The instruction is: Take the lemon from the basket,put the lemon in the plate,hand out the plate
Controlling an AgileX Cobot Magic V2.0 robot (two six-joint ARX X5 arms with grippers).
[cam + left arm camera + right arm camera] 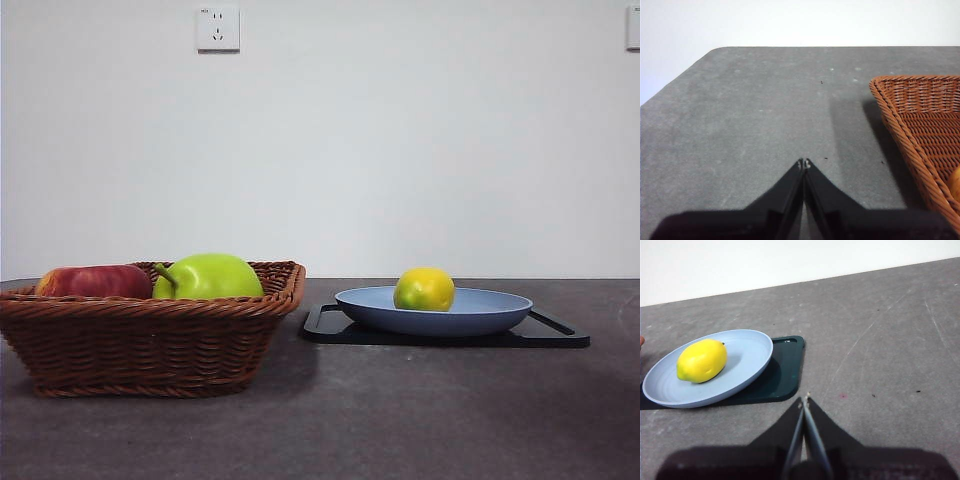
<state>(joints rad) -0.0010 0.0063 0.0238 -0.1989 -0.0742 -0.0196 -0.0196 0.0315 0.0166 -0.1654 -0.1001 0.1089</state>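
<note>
- Resting above the desk, my right pincer has its two jaws pressed together and holds nothing; it looks toward the plate from a little way off.
- My left pincer is also clenched and empty, over bare desk just beside the basket, whose corner I see at one edge of the left wrist view.
- The lemon is not in the basket; it lies inside the plate, a little left of the middle, and touches the plate floor.
- The plate sits on a flat black tray at the right of the scene, I think so that it has a fixed place and its rim stays free to be gripped.
- The basket stands at the left, apart from the tray, with a green apple and a red fruit in it.
- I judge the first two steps as done, and only handing out the plate is left.
- For this my right pincer must first open, because it is nearer to the plate and the shallow rim needs a thin grip.
- A tilted plate could let the lemon roll off, so it should stay level.
</note>
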